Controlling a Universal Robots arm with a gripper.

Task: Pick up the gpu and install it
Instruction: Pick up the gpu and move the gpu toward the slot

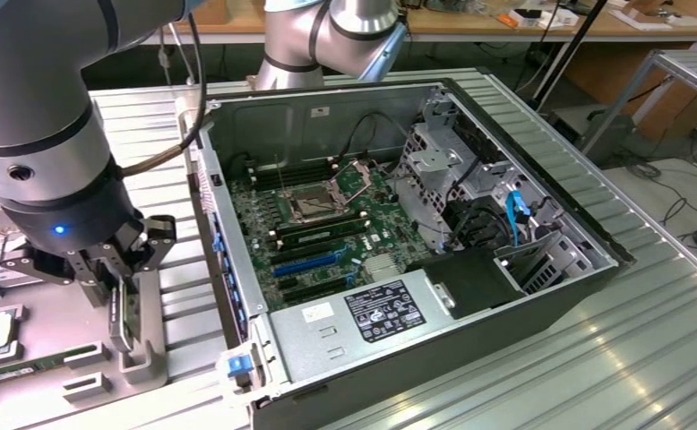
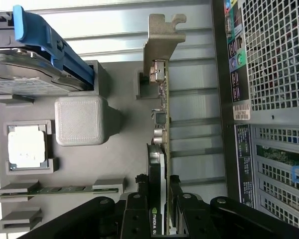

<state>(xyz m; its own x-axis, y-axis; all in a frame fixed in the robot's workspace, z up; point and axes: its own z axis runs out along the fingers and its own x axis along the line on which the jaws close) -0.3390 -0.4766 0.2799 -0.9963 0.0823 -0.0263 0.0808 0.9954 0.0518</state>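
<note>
Green-edged, the one gpu [image 2: 162, 119] stands on edge, clamped between two black fingers [image 2: 137, 219].

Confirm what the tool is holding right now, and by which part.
The tool grips the gpu across its faces at the shroud end, opposite the metal bracket; the card is held on edge above the gray tray.
</note>
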